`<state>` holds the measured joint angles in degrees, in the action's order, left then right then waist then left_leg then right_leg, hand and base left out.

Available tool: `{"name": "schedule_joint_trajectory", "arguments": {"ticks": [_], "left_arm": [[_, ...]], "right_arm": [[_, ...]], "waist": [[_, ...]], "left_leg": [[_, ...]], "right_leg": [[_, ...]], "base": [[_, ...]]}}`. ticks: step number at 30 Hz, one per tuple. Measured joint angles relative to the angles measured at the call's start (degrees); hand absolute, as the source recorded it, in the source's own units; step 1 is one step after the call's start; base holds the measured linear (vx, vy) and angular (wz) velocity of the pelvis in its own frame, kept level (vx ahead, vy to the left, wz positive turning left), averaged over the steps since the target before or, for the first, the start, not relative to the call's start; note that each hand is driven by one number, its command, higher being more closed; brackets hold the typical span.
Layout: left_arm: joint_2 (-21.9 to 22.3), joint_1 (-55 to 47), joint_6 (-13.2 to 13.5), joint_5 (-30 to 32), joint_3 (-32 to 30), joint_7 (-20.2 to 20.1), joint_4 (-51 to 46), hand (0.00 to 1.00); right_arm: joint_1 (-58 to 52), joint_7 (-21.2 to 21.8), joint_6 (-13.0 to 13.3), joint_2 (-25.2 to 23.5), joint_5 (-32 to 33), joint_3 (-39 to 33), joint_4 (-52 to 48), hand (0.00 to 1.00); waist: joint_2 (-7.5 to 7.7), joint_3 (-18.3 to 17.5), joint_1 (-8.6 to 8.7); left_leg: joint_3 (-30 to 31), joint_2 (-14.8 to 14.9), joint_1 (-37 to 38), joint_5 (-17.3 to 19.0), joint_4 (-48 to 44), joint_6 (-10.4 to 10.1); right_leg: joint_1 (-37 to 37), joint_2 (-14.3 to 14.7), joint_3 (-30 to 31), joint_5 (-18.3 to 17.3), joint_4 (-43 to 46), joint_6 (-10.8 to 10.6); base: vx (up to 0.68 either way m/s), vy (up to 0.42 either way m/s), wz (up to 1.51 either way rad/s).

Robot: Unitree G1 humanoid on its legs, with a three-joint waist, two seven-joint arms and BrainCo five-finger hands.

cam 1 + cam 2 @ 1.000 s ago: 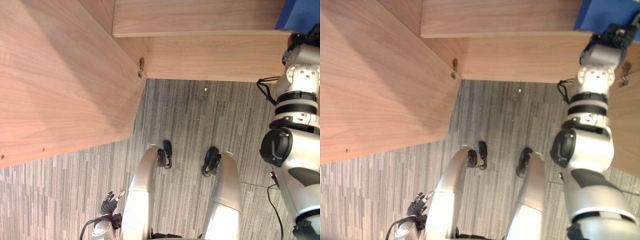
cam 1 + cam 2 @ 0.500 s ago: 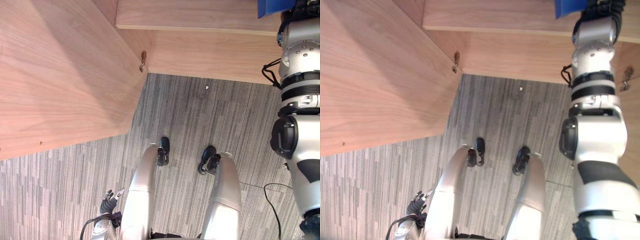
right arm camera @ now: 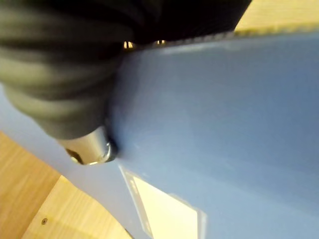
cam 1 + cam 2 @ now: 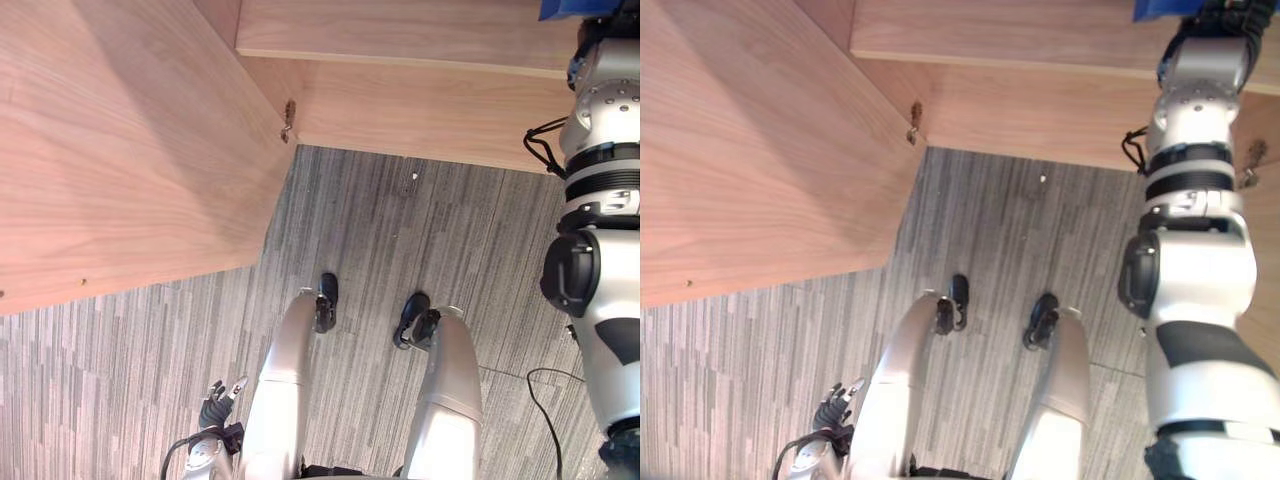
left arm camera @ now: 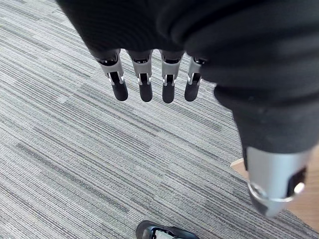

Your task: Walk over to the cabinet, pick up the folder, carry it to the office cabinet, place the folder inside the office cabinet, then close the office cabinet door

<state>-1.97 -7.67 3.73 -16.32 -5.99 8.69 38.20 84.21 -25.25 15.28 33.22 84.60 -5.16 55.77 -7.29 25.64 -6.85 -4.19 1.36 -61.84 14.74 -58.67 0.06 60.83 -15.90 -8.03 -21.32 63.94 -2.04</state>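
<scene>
The blue folder (image 3: 214, 114), with a white label (image 3: 169, 216) on its face, is held in my right hand (image 3: 87, 149), whose thumb presses on the cover. In the eye views a blue corner of the folder (image 4: 1165, 8) sits at the top edge, above the office cabinet's wooden shelf (image 4: 400, 30). My right arm reaches up to it along the right side, and the right hand (image 4: 1230, 12) is at the folder. My left hand (image 5: 144, 84) hangs low by my side over the carpet, fingers straight and holding nothing.
The cabinet's left door (image 4: 120, 150) stands open and swings out over the floor on my left, with a metal hinge (image 4: 288, 118) at its inner corner. A second hinge (image 4: 1252, 155) shows at the right side. Grey striped carpet (image 4: 420, 230) lies in front of the cabinet.
My right arm has stretched farther toward the cabinet, and the folder has gone up to the picture's top edge over the shelf. The left hand has stayed low.
</scene>
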Motion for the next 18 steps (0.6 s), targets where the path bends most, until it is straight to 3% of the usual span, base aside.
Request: {"name": "schedule_joint_trajectory", "arguments": {"ticks": [9, 18], "left_arm": [[0.03, 0.0, 0.19, -0.19, -0.03, 0.01, -0.02, 0.0], [0.25, 0.0, 0.28, -1.97, -1.09, -0.16, -0.11, 0.0]], "right_arm": [[2.0, 1.13, 0.39, 0.19, -1.13, 1.84, -1.79, 0.0], [2.03, 3.61, -3.06, 1.16, -7.48, 6.85, -1.54, 0.0]], "waist": [[0.04, 0.02, -0.08], [0.4, 0.25, -0.32]], "left_leg": [[0.56, 0.0, -0.14, -0.35, 0.52, -0.12], [1.09, -0.16, -0.07, -1.37, 2.25, -0.75]], "right_leg": [[-0.29, 0.01, -0.82, 0.19, -0.64, 0.32], [-0.31, -0.06, -1.53, 0.31, -1.46, 0.49]], "base": [[0.0, 0.0, 0.0], [0.01, -0.007, 0.03]]}}
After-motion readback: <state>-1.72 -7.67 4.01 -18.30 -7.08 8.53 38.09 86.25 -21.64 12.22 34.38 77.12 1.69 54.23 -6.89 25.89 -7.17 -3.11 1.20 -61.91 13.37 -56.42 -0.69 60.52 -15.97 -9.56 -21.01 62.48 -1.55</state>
